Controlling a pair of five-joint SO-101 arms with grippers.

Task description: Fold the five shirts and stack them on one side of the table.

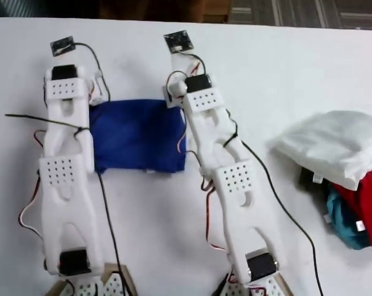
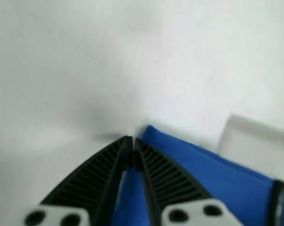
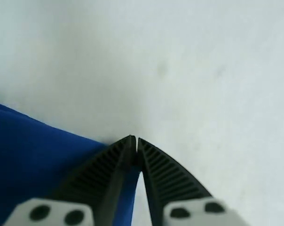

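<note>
Ribbed left end effector [image 2: 132, 142] and right end effector [image 3: 135, 141] flank rectangular shirt [image 1: 137, 135].

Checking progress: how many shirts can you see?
4: blue shirt between the arms; white shirt, red shirt, teal shirt piled at right. More may hide underneath.

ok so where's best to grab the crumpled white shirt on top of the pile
Pinch the crumpled white shirt at its pointed corner nearest the arms, coming in low from the bare white table on that side. That corner sticks out past the red shirt and teal shirt underneath, so probably only the white one lifts.
</note>
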